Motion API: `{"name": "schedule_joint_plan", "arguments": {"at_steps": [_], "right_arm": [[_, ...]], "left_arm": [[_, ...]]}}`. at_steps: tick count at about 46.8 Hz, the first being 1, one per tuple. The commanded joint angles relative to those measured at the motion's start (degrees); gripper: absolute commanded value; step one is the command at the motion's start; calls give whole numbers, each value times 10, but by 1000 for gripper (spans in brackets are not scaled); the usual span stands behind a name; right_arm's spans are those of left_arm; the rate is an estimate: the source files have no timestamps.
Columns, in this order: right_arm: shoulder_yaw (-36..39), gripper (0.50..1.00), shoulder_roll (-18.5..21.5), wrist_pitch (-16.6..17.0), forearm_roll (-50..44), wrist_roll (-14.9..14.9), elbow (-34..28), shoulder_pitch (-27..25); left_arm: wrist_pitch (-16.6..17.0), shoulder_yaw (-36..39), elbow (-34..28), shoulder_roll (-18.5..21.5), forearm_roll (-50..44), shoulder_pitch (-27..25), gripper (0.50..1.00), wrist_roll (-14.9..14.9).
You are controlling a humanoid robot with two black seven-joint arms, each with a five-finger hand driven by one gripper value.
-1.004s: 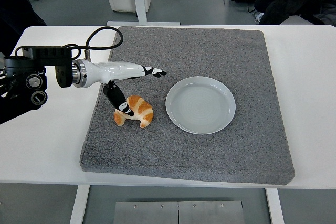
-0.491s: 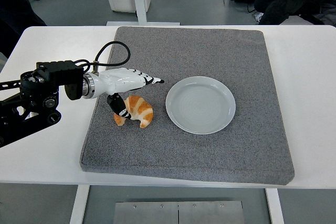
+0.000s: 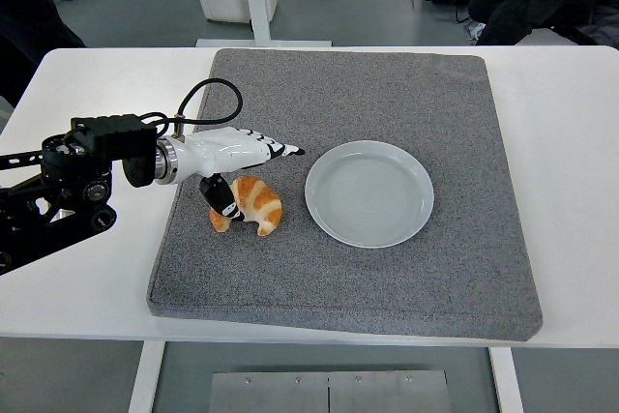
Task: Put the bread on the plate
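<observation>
We see the left hand [image 3: 235,156] reaching in from the left edge of the picture, over the left part of a grey felt mat [image 3: 387,278] that covers most of the white table [image 3: 571,123]. The hand is white with dark fingertips. Its long fingers [image 3: 276,150] are stretched out straight and point to the right, above the croissant [image 3: 253,205], without closing on anything. The thumb [image 3: 221,193] goes down and touches the left side of the croissant, so the hand is open and it is not yet gripping the bread.

The croissant lies on the mat, golden brown with a paler end at the lower left. It is just beside the plate [image 3: 369,192], on its left, and they do not touch. The plate is round, pale grey-green, and it has nothing on it. It stands near the middle of the mat.

A black cable [image 3: 198,96] makes a loop above the wrist, and the black arm [image 3: 63,181] goes back over the bare table toward the left edge. The right hand does not appear in the picture.
</observation>
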Motion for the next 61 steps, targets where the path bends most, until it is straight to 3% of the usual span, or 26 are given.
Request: {"name": "schedule_joint_plan", "arguments": {"at_steps": [1, 21, 36, 41, 43, 48, 52, 54, 61], "right_arm": [[1, 1000, 0, 1, 0, 0, 1, 0], [0, 1000, 0, 1, 0, 0, 1, 2], [0, 1000, 0, 0, 0, 0, 1, 2], [0, 1000, 0, 0, 0, 0, 1, 2], [0, 1000, 0, 1, 1, 0, 1, 2], [0, 1000, 0, 1, 0, 0, 1, 2], [0, 1000, 0, 0, 1, 0, 1, 2], [0, 1000, 0, 1, 1, 0, 1, 2], [0, 1000, 0, 1, 0, 0, 1, 2]], "left_arm": [[-1, 1, -1, 0, 0, 2, 990, -1], [2, 3, 4, -3, 3, 16, 990, -3], [51, 21, 31, -20, 22, 17, 981, -3], [53, 25, 34, -22, 23, 17, 974, -4], [53, 26, 35, -22, 23, 17, 948, -6], [53, 25, 37, -22, 23, 12, 830, -6], [53, 25, 38, -22, 22, 9, 642, -6], [53, 25, 38, -22, 21, 9, 500, -6], [52, 25, 40, -21, 14, 10, 500, -8]]}}
